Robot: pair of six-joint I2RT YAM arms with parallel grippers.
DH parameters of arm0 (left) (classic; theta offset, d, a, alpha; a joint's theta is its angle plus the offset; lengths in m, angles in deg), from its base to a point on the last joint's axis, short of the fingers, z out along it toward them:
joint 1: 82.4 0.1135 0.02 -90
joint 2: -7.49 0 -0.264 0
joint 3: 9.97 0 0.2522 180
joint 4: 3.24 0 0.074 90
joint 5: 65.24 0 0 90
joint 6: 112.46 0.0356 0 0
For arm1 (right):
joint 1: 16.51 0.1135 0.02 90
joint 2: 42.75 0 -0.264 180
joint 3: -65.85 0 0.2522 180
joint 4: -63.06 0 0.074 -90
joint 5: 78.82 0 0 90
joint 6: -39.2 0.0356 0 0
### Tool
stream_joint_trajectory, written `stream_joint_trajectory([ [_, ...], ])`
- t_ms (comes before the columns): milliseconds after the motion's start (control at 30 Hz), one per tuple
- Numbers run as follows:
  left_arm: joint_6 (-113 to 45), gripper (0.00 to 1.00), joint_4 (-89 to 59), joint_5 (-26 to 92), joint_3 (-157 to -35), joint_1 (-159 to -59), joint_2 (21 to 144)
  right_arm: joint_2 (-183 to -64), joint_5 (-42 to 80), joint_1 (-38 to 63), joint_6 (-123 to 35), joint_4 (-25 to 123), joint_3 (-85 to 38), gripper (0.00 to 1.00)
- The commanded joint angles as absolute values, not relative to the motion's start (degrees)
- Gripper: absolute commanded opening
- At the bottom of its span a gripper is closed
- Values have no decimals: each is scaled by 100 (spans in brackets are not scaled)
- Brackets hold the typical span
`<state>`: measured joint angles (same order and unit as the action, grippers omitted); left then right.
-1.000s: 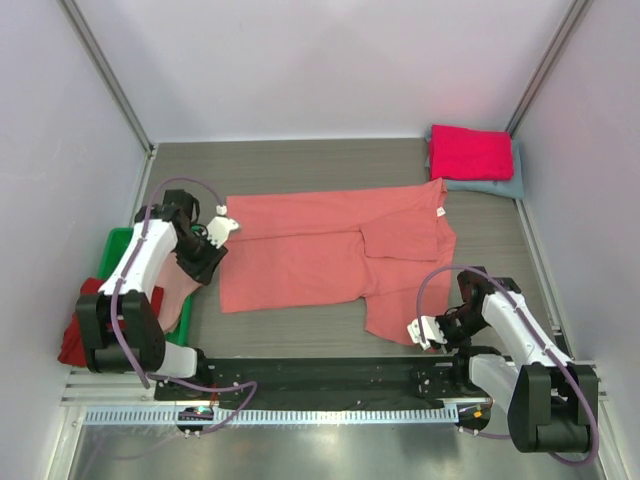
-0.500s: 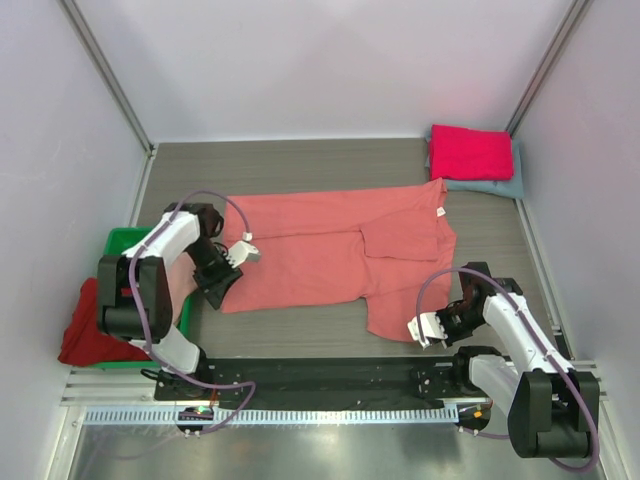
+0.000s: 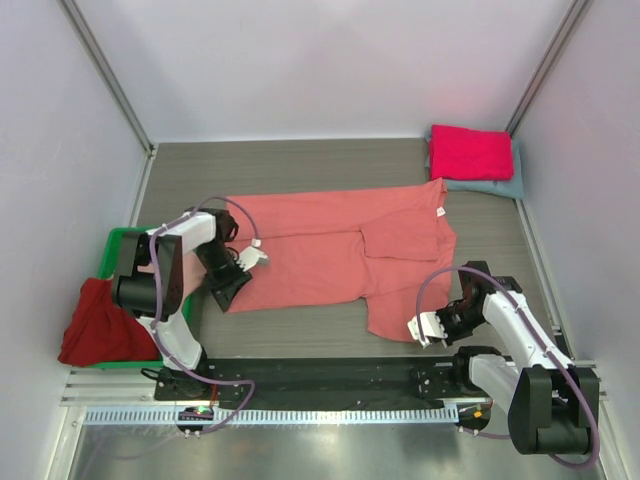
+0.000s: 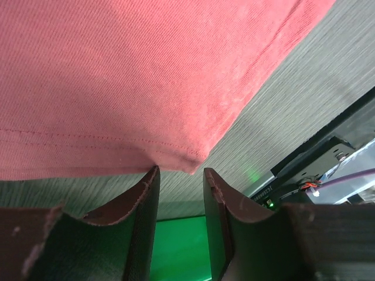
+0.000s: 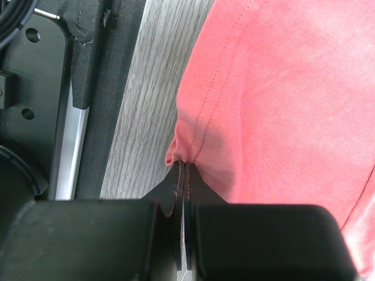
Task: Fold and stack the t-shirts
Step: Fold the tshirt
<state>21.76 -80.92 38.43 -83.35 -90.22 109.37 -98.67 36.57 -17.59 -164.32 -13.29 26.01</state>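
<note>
At salmon t-shirt (image 3: 330,250) left corner, left claw (image 4: 180,174) part-open, bent low; right claw (image 5: 183,165) pinching its near hem.

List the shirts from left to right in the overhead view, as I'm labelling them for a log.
dark red shirt → salmon-coral shirt → magenta shirt

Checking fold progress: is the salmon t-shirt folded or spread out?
Partly folded: the salmon t-shirt lies long and flat across the table, far wider than the folded magenta t-shirt.
</note>
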Motion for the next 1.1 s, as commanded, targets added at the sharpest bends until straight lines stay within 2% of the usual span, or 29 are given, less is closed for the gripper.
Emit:
stream_joint_trajectory([
  [0,1929,38,-7712,3646,-8324,-9101,10961,-9970,3465,-1739,-18387,-1108,2616,1],
  [333,955,36,-6799,3127,-7823,-9743,11251,-10067,3421,-1739,-18255,-907,2643,1],
  [567,558,17,-6622,2924,-7744,-9840,11226,-9970,3421,-1739,-17940,-651,2739,1],
  [600,514,11,-6613,2915,-7726,-9849,11225,-9909,3421,-1739,-17887,-582,2748,1],
  [767,250,0,-6420,2819,-7708,-9901,11076,-9628,3412,-1739,-17579,-396,2933,1],
  [900,153,0,-6393,2810,-7805,-9928,10761,-9320,3421,-1739,-17177,-230,2916,1],
  [1067,214,0,-6762,2748,-8103,-9928,10092,-9136,3508,-1739,-16051,34,2249,1],
])
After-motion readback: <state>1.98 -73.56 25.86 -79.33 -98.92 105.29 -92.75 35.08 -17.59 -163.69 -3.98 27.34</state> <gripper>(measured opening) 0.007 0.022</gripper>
